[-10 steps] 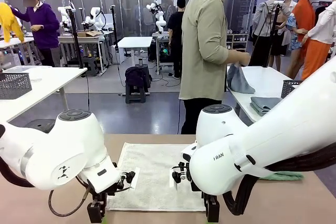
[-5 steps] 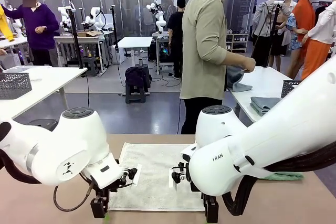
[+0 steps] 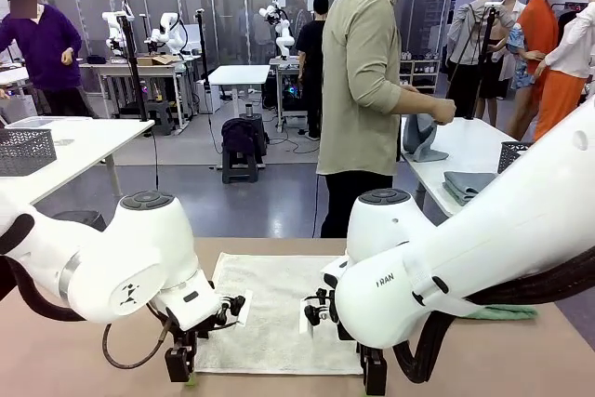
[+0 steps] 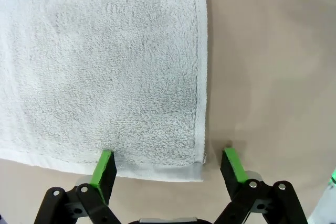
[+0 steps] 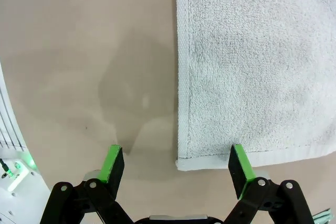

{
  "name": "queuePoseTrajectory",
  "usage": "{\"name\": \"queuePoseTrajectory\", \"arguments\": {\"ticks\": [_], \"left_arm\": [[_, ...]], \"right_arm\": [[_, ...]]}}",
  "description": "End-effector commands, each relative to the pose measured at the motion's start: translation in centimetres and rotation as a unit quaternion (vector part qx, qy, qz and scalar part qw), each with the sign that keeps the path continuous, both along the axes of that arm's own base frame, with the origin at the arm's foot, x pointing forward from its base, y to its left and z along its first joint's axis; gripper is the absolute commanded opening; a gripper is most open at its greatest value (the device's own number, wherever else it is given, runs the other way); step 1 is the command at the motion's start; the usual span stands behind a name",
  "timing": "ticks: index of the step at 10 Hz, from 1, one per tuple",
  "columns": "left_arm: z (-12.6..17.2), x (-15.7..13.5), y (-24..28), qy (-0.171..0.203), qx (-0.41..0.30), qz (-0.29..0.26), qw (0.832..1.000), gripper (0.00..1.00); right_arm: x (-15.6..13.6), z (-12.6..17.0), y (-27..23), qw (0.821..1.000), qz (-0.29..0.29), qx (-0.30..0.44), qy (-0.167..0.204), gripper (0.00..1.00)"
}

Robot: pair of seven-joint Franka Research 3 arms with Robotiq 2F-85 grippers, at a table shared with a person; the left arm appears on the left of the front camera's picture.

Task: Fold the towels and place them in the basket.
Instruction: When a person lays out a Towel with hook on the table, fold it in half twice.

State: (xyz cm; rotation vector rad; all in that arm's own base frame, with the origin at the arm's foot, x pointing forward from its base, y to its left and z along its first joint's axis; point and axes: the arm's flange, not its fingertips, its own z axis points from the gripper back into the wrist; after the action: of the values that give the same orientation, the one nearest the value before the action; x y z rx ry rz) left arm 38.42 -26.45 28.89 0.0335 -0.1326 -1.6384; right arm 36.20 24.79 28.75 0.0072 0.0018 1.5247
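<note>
The cream white towel is lying spread flat on the brown bench, in the middle near the robot, and is not yet being folded. Its near left corner is now being straddled by the left jaws, which are being held wide. One green pad is poised over the near hem, and the other pad is standing over bare bench just beside the corner. Over the last second the left arm has been brought rightward, in toward that corner, while the right arm has been kept in place. The right jaws are likewise being held wide across the near right corner, one pad over the hem and the other over bare bench. Both corners are judged to be lined up for a pinch, so the first fold is being prepared.

The mint green towel is lying on the right, largely hidden behind the right arm. Nothing is resting on the cream white towel. At the far side a person is standing turned toward a neighbouring table, with a grey cloth being held. A mesh basket is standing on the far left table and another mesh basket on the far right table, both well apart from the bench. Which of them is meant for the task cannot be told.
</note>
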Motion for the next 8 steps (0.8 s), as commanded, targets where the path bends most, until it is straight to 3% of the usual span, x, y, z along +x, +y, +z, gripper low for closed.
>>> {"name": "queuePoseTrajectory", "arguments": {"ticks": [1, 2, 4, 5, 6, 7, 8], "left_arm": [[-0.56, 0.44, -0.45, -0.008, 0.005, 0.003, 1.000, 0.93], [-0.58, 0.45, -0.44, -0.009, 0.007, 0.004, 1.000, 0.81], [-0.45, 0.31, -0.40, -0.012, 0.007, 0.004, 1.000, 0.62], [-0.37, 0.27, -0.37, -0.014, 0.008, 0.003, 1.000, 0.56], [-0.32, 0.25, -0.34, -0.016, 0.009, 0.003, 1.000, 0.43], [-0.31, 0.20, -0.29, -0.016, 0.010, 0.003, 1.000, 0.37], [-0.25, 0.11, -0.36, -0.017, 0.010, 0.002, 1.000, 0.24]], "right_arm": [[0.36, -0.26, 0.48, 1.000, -0.012, 0.001, -0.007, 1.00], [0.38, -0.29, 0.48, 1.000, -0.011, -0.001, -0.007, 0.81], [0.38, -0.22, 0.54, 1.000, -0.010, 0.000, -0.006, 0.80], [0.38, -0.19, 0.57, 1.000, -0.010, 0.001, -0.008, 0.75], [0.36, -0.24, 0.62, 1.000, -0.010, 0.002, -0.009, 0.60], [0.29, -0.30, 0.63, 1.000, -0.010, 0.003, -0.010, 0.55], [0.23, -0.34, 0.62, 1.000, -0.010, 0.003, -0.010, 0.41]]}}
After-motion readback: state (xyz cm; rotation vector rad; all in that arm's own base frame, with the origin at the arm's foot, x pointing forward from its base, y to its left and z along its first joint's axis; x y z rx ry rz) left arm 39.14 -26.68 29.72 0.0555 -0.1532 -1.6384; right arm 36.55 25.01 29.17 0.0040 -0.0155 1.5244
